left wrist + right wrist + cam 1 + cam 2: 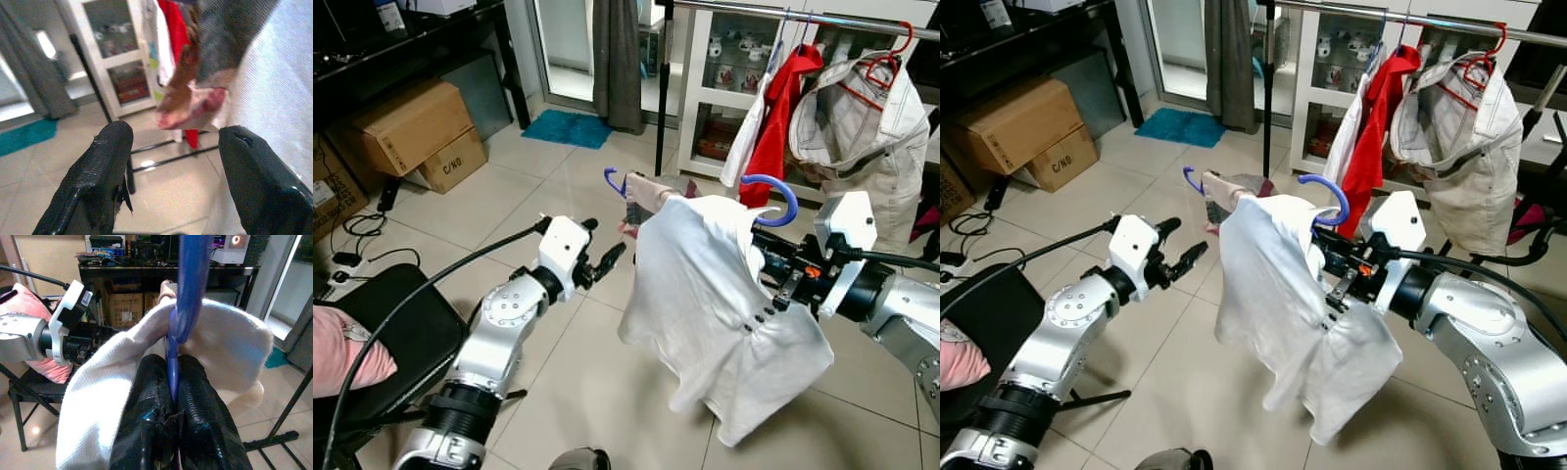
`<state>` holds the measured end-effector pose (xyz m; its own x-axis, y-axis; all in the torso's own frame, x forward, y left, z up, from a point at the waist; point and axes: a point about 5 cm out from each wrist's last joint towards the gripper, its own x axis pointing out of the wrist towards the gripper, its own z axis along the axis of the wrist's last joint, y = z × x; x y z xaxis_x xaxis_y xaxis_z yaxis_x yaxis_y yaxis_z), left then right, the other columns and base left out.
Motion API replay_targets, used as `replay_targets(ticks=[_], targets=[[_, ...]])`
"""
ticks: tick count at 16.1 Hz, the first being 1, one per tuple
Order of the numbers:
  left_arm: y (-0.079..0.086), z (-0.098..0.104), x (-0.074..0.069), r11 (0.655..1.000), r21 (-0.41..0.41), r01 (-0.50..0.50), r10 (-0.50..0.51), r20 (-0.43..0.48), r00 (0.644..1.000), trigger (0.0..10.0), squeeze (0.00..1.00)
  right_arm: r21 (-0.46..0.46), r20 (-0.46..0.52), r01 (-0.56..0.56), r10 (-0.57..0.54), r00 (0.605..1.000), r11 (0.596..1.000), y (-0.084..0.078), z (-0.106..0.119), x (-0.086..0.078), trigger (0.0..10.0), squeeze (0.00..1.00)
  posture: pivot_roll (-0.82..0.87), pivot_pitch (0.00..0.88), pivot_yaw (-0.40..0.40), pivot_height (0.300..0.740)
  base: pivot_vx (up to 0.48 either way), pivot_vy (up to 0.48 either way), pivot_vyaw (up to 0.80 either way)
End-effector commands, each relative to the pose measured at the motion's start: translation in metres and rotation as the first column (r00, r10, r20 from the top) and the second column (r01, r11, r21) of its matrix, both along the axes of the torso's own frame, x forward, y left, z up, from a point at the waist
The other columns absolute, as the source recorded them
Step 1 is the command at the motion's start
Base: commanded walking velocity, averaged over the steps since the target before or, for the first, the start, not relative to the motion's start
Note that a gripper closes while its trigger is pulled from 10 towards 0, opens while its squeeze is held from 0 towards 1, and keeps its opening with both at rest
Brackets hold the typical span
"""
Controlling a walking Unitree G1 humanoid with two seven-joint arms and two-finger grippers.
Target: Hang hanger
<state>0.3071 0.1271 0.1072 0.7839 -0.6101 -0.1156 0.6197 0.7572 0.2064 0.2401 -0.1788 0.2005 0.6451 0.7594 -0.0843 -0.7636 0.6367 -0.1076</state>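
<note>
Two black fingers of the right gripper (168, 396) are pressed together on the neck of the blue hanger (773, 192), which is held in the air with a white shirt (705, 294) draped over it, below and short of the clothes rail (803, 14). Just beside the shirt's far edge, the left gripper (607, 262) is held with its fingers (98, 181) spread apart, nothing between them.

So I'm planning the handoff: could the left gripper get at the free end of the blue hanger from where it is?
Probably yes. The left gripper is open, beside the white shirt, and nothing lies between it and the blue hanger end. The right gripper pinches the hook's stem.
</note>
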Motion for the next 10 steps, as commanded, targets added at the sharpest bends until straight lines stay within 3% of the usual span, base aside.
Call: replay_targets(ticks=[1,2,3,5,9,10], targets=[[-0.004,0.004,0.003,0.998,0.021,0.057,-0.057,0.002,0.998,9.7,0.00,0.006,0.047,-0.032,0.032,0.998,0.999,0.002,0.012,-0.002,10.0,0.00,-0.09,0.000,0.081,0.740,0.000,0.000,0.00],[-0.005,0.003,0.004,0.995,0.047,0.084,-0.084,-0.001,0.996,8.7,0.00,0.003,0.046,-0.043,0.043,0.998,0.999,0.004,0.012,-0.003,10.0,0.00,-0.09,0.000,0.082,0.740,0.000,0.000,0.00],[-0.006,0.005,0.006,0.993,0.050,0.105,-0.106,0.006,0.994,6.7,0.00,0.002,0.046,-0.053,0.053,0.998,0.999,0.004,0.012,-0.004,10.0,0.00,-0.09,0.000,0.082,0.740,0.000,0.000,0.00],[-0.009,0.012,0.012,0.991,0.034,0.133,-0.134,0.025,0.991,4.5,0.00,0.001,0.046,-0.068,0.068,0.997,0.998,0.006,0.013,-0.005,10.0,0.00,-0.09,0.000,0.083,0.740,0.000,0.000,0.00],[-0.013,0.021,0.019,0.989,0.030,0.142,-0.144,0.073,0.987,4.4,0.00,0.001,0.045,-0.083,0.083,0.996,0.997,0.007,0.013,-0.007,10.0,0.00,-0.09,0.000,0.084,0.740,0.000,0.000,0.00],[-0.014,0.022,0.020,0.988,0.026,0.154,-0.156,0.073,0.985,2.7,0.00,0.002,0.045,-0.085,0.085,0.995,0.996,0.008,0.012,-0.008,10.0,0.00,-0.09,0.000,0.086,0.740,0.000,0.000,0.00]])
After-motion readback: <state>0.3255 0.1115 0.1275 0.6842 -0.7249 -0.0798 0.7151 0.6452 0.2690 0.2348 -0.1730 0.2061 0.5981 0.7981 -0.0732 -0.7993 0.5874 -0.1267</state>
